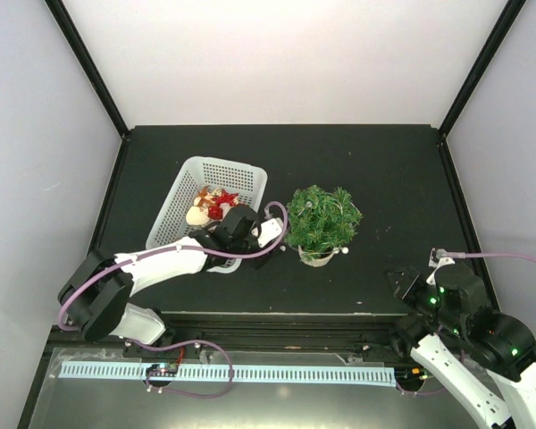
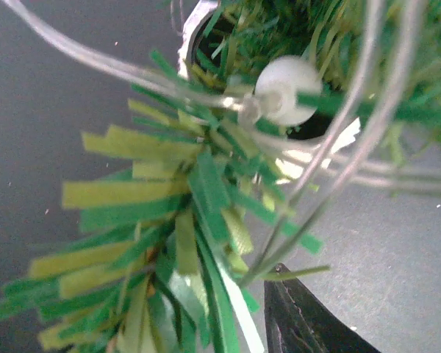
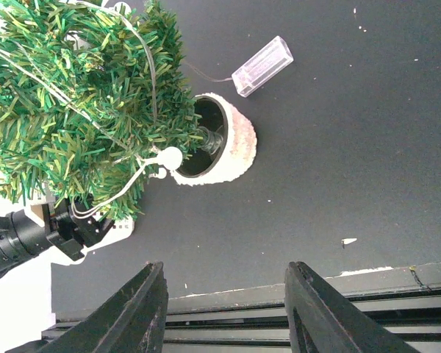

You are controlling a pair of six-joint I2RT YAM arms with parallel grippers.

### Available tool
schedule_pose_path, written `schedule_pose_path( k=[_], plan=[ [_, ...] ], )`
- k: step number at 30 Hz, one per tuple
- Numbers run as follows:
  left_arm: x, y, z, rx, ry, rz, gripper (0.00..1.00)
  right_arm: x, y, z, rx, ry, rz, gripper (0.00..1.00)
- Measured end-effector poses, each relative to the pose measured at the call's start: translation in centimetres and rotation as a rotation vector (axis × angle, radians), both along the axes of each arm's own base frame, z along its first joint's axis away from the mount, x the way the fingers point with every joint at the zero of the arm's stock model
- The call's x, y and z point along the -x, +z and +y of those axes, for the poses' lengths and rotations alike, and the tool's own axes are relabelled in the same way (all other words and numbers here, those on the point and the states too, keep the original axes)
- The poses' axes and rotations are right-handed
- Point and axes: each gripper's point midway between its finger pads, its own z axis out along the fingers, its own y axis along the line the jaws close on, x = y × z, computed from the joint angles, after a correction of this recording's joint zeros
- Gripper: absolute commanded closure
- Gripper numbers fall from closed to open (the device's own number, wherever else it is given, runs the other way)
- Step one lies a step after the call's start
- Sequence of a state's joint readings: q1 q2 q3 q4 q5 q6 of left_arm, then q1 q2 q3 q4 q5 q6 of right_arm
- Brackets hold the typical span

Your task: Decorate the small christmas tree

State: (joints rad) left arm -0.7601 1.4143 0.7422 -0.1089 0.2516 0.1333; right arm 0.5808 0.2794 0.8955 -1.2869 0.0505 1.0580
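Note:
The small christmas tree (image 1: 323,217) stands in a whitish pot (image 1: 317,257) at mid-table, with a thin light-string wire (image 3: 143,62) and a white bead (image 3: 170,157) on its branches. My left gripper (image 1: 272,231) is against the tree's left side, among the lower branches. In the left wrist view only one black finger (image 2: 309,323) shows, set well off centre. Green needles (image 2: 198,191) hide the other, and wires (image 2: 316,169) run down beside the fingertip. My right gripper (image 3: 224,266) is open and empty over the table's front edge, away from the tree.
A white mesh basket (image 1: 188,179) with a red star and other ornaments (image 1: 213,204) stands left of the tree, right behind my left arm. A clear battery box (image 3: 262,66) lies on the table beside the pot. The black frame posts stand at the back corners.

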Motion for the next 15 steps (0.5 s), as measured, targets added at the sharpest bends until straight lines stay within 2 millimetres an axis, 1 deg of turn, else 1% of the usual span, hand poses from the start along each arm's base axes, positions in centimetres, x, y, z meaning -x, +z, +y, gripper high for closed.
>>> schedule_pose_path(
  k=[3, 6, 10, 15],
  plan=[
    [0.05, 0.58, -0.53, 0.043, -0.019, 0.007, 0.70, 0.00, -0.04, 0.00, 0.002, 0.000, 0.003, 0.54],
    [0.13, 0.89, -0.86, 0.073, -0.036, 0.006, 0.78, -0.01, -0.05, 0.00, 0.004, 0.000, 0.007, 0.54],
    [0.11, 0.77, -0.84, 0.093, -0.038, 0.015, 0.86, -0.06, -0.14, 0.05, 0.009, 0.000, 0.014, 0.54],
    [-0.52, 0.59, -0.46, 0.110, -0.027, 0.025, 0.93, -0.22, -0.32, 0.17, 0.018, 0.001, 0.029, 0.54]
  ],
)
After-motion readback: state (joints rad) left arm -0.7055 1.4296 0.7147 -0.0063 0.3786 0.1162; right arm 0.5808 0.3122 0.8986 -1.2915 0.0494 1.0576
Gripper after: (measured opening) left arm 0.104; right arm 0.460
